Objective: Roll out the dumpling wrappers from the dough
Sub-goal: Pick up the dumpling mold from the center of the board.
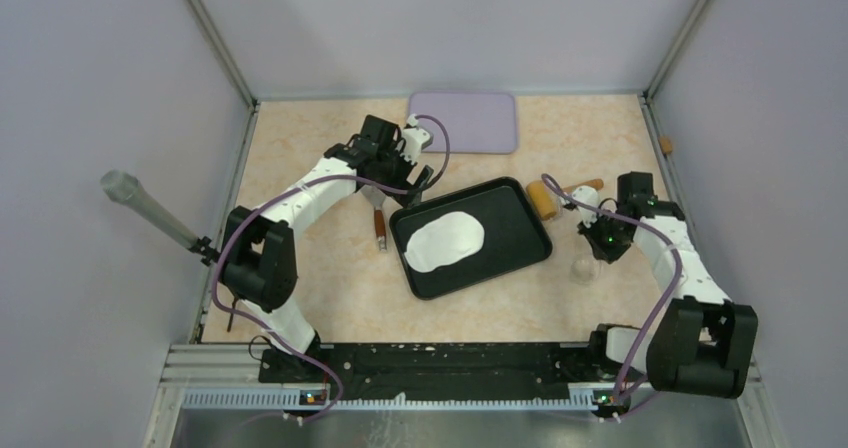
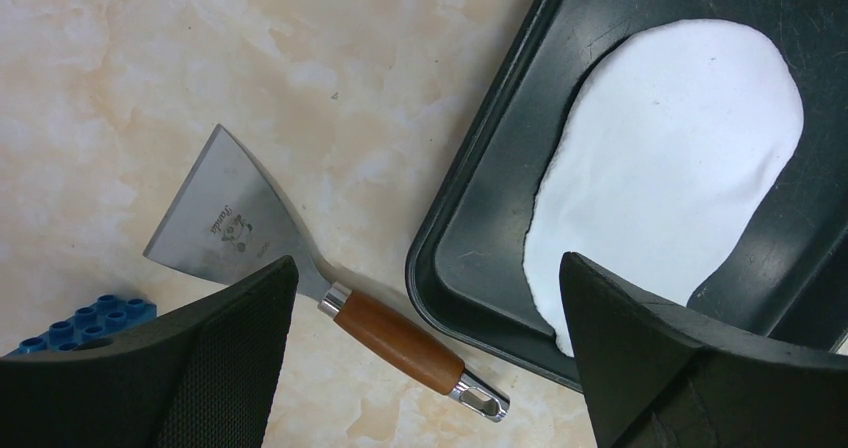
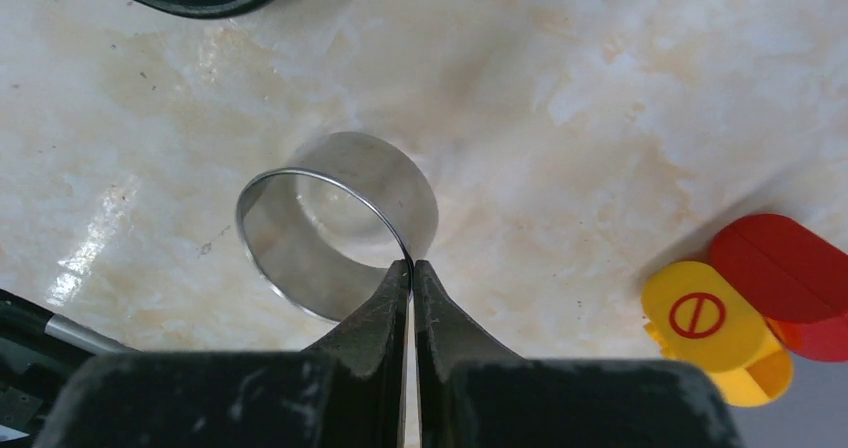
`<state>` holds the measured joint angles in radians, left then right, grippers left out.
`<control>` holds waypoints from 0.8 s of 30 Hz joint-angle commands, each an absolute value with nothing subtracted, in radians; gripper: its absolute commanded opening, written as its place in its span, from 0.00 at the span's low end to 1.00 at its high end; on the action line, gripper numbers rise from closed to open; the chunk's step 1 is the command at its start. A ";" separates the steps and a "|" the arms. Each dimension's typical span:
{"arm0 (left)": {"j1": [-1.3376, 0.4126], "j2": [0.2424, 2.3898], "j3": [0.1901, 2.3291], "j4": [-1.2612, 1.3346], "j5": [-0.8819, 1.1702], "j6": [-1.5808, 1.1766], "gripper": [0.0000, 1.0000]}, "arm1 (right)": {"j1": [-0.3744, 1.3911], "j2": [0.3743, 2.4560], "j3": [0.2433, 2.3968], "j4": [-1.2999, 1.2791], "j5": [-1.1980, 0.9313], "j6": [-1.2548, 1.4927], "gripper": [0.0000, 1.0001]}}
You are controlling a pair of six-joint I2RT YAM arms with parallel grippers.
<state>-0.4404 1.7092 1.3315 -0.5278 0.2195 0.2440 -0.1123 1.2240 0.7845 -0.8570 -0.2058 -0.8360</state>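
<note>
The dough (image 1: 446, 240) is a flattened white oval sheet lying in the black tray (image 1: 520, 208). In the left wrist view the dough (image 2: 670, 158) fills the upper right, inside the tray (image 2: 480, 238). My left gripper (image 1: 412, 186) hovers open over the tray's far-left corner, with nothing between its fingers (image 2: 240, 348). My right gripper (image 3: 411, 265) is shut on the thin wall of a metal ring cutter (image 3: 335, 223), which stands on the table right of the tray (image 1: 583, 266). No dumpling wrappers are in view.
A scraper (image 2: 230, 218) with a wooden handle lies on the table left of the tray. A wooden rolling pin (image 1: 543, 200) rests by the tray's right corner. A purple mat (image 1: 465, 121) lies at the back. A blue brick (image 2: 85, 318) and yellow and red pieces (image 3: 715, 328) lie nearby.
</note>
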 commanded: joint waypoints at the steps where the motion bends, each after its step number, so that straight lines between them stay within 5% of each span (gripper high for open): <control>1: -0.446 1.649 1.343 -0.512 0.229 0.239 0.99 | -0.114 1.139 0.887 -0.886 -0.284 -0.809 0.00; 16: -0.446 1.641 1.345 -0.512 0.226 0.238 0.99 | -0.102 1.126 0.977 -0.931 -0.374 -0.740 0.00; 24: -0.418 1.649 1.364 -0.510 0.238 0.193 0.99 | 0.120 1.147 1.108 -0.941 -0.395 -0.570 0.00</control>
<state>-0.4381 1.6966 1.3315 -0.5278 0.2207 0.2325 0.0090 1.1389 1.0191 -0.9546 -0.3496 -0.6811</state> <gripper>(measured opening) 0.986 0.004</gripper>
